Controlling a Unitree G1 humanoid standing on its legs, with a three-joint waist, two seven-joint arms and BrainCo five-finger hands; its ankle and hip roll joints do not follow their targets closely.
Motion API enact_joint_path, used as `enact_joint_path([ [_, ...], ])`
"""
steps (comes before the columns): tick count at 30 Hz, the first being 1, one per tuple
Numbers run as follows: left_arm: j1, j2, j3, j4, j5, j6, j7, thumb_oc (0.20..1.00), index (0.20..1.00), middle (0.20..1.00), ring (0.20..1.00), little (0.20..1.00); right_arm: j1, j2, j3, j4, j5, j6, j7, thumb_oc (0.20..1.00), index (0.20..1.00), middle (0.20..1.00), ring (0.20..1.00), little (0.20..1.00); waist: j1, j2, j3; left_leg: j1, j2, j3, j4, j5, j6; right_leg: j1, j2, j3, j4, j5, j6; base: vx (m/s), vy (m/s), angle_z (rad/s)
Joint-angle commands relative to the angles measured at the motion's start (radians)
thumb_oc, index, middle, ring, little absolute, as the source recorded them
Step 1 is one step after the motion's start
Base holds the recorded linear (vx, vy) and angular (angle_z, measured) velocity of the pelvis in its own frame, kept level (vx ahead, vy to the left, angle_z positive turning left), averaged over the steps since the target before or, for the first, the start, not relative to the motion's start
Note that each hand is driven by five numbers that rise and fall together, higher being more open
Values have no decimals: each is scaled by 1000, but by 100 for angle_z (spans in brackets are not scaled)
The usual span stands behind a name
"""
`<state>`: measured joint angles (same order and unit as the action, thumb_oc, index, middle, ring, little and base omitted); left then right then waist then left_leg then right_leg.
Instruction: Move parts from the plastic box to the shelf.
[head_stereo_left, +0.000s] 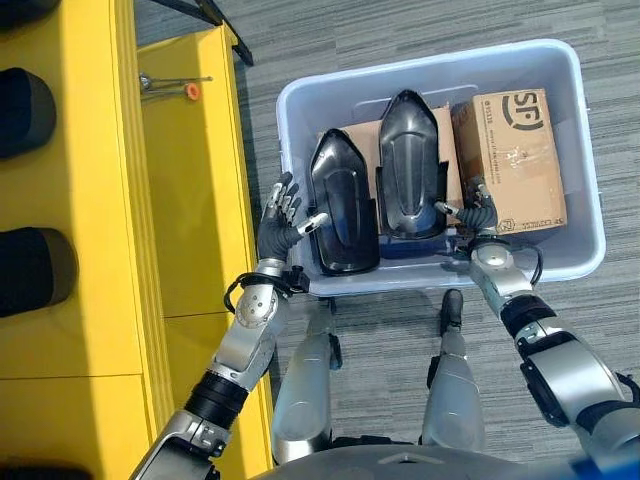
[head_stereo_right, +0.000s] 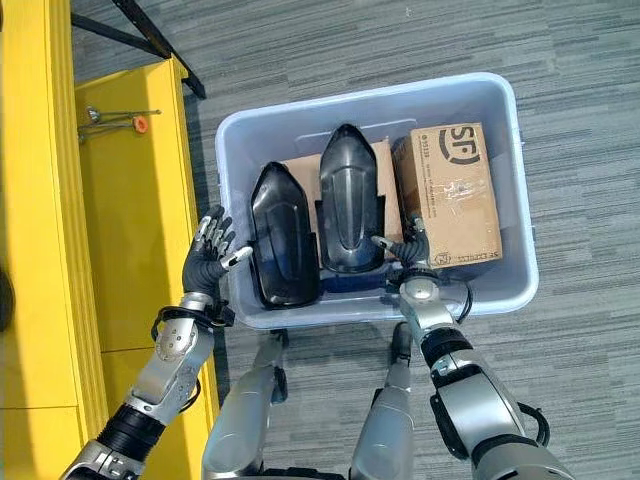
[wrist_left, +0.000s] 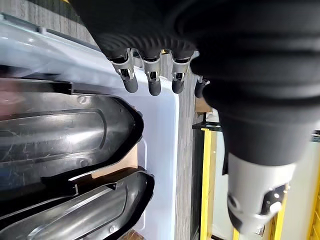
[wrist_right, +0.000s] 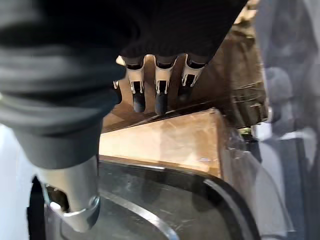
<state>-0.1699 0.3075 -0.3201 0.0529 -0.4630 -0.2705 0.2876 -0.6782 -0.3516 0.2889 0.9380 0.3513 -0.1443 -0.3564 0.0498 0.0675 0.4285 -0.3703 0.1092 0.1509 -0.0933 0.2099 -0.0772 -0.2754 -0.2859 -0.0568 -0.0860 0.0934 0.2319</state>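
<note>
The pale blue plastic box (head_stereo_left: 430, 62) stands on the floor with two black moulded parts lying side by side in it: the left part (head_stereo_left: 342, 205) and the right part (head_stereo_left: 410, 165), both on a cardboard sheet. My left hand (head_stereo_left: 278, 225) is at the box's left wall, fingers straight, thumb reaching over the rim toward the left part (wrist_left: 60, 130). My right hand (head_stereo_left: 480, 218) is inside the box, between the right part (wrist_right: 150, 200) and a brown cardboard carton (head_stereo_left: 515, 155). Its fingers (wrist_right: 159, 95) are relaxed and hold nothing.
The yellow shelf (head_stereo_left: 90, 200) runs along the left, with dark rounded parts (head_stereo_left: 25, 110) resting on it. A thin metal tool with an orange end (head_stereo_left: 192, 92) lies on a lower yellow level. Grey carpet surrounds the box.
</note>
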Motion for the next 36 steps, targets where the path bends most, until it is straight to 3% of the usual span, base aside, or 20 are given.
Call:
enact_joint_path([
  [1, -31, 62, 7, -115, -18, -60, 7, 1000, 1000, 1000, 1000, 1000, -119, -40, 13, 50, 19, -11, -17, 1000, 1000, 1000, 1000, 1000, 23, -22, 30, 46, 62, -48, 108, -108, -60, -89, -33, -23, 83, 102, -17, 0, 0, 0],
  [14, -84, 75, -45, -119, -29, -65, 17, 1000, 1000, 1000, 1000, 1000, -295, -111, -25, 289, 144, -2, -20, 1000, 1000, 1000, 1000, 1000, 60, 5, 84, -71, 41, -85, 237, -161, -47, -151, -41, -26, 158, 74, -24, -11, 3, 6],
  [29, -134, 81, -80, -135, -7, -65, 59, 1000, 1000, 1000, 1000, 1000, -366, -168, 7, 399, 39, 53, -93, 1000, 1000, 1000, 1000, 1000, 101, 20, 91, -176, -6, -149, 296, -185, -25, -157, -73, -76, 178, 61, -25, 12, 10, 17],
  [30, -132, 84, -74, -135, -4, -68, 65, 1000, 1000, 1000, 1000, 1000, -365, -167, 11, 397, 28, 56, -103, 260, 260, 260, 260, 260, 105, 19, 91, -175, -7, -152, 298, -191, -25, -151, -73, -80, 179, 56, -24, -6, 28, 18],
  [31, -135, 83, -71, -133, -2, -66, 68, 1000, 1000, 1000, 1000, 1000, -364, -165, 8, 395, 31, 55, -101, 200, 200, 200, 200, 200, 106, 16, 91, -180, -10, -154, 296, -185, -24, -154, -76, -83, 176, 61, -24, 11, 26, 17],
  [36, -142, 83, -70, -124, -7, -71, 76, 1000, 1000, 1000, 1000, 1000, -370, -159, 11, 400, 20, 59, -108, 200, 200, 200, 200, 200, 112, 11, 91, -182, -16, -159, 301, -194, -22, -141, -79, -91, 170, 58, -24, 4, 6, 5],
])
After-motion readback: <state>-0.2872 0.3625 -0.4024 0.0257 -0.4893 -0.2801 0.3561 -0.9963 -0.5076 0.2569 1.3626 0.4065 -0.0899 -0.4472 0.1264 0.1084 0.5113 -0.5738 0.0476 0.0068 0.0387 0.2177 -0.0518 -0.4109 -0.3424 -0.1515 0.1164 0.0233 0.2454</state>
